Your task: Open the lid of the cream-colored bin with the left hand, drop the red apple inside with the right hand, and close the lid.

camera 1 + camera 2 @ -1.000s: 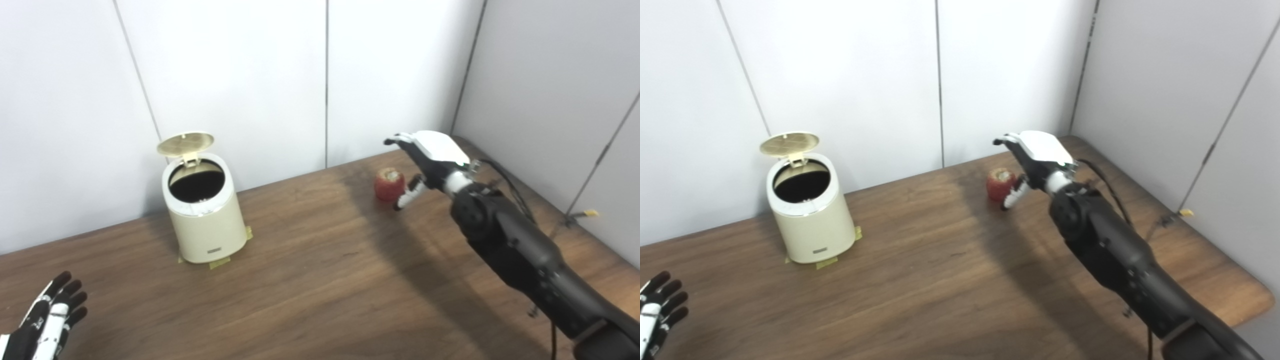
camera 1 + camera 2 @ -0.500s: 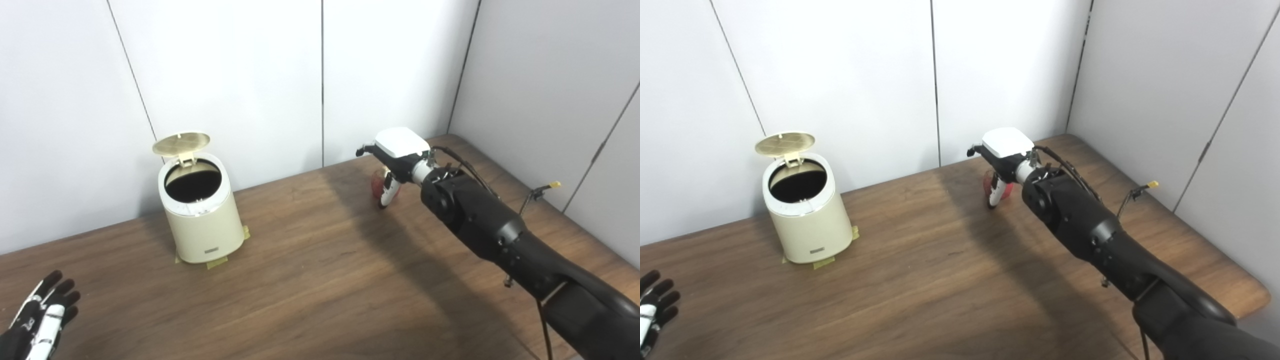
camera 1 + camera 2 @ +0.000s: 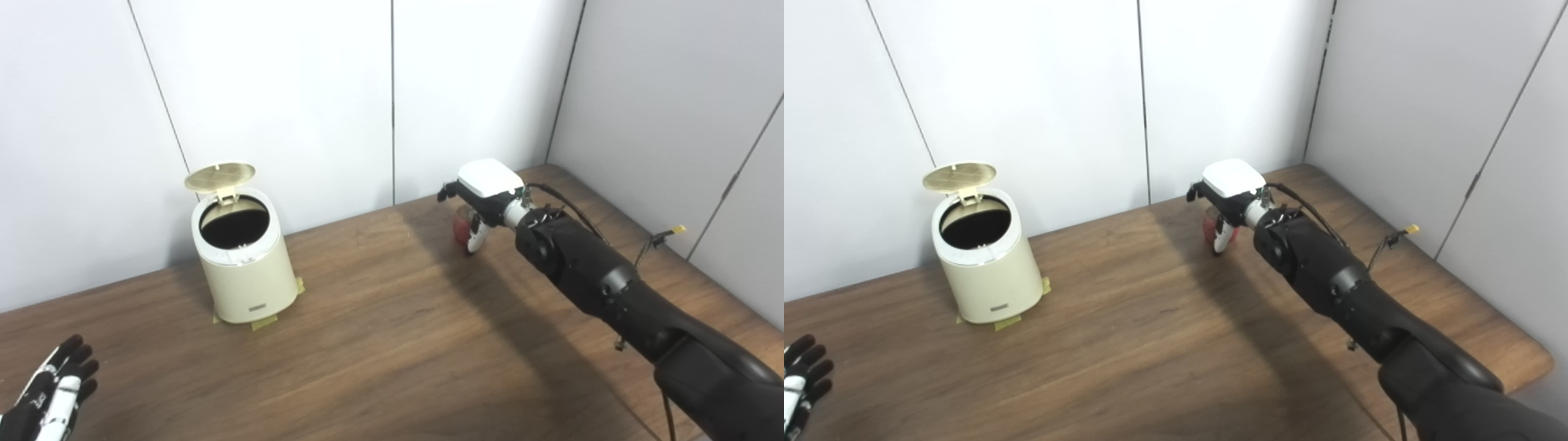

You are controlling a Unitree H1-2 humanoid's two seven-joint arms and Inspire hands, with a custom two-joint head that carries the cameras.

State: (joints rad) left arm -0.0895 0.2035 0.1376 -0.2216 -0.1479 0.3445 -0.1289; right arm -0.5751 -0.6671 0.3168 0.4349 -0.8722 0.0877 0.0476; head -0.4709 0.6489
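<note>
Reaching: I had the right robot hand (image 3: 476, 205) down over the red apple (image 3: 460, 229) at the far right of the bench (image 3: 392, 343), its white back uppermost and fingers curled around the fruit.
Grip state: I could not tell whether the fingers had truly closed; most of the apple was hidden under the palm, so the hold looked partial at best.
Apple location: it sat on the bench, well apart from the cream-colored bin (image 3: 240, 263), still low against the wood as far as I could judge.
Handling: I judged the apple to be light, firm and round, with a smooth skin that could roll or squirt out of a shallow pinch. I wanted thumb and fingers on opposite sides of its widest part, wrapping from above, not at the stem end.
Bin: it stood upright at the left, taped down at its base, with the lid (image 3: 220, 176) already tipped up and back on its hinge and the dark mouth exposed.
Left robot hand (image 3: 52, 395): it waited at the near left corner, fingers spread, holding nothing, well clear of the bin.
Count: one apple, one bin with one lid, two robot hands, and a single bench.
Risk: I reckoned a nudge before closing might send the apple rolling toward the wall.
</note>
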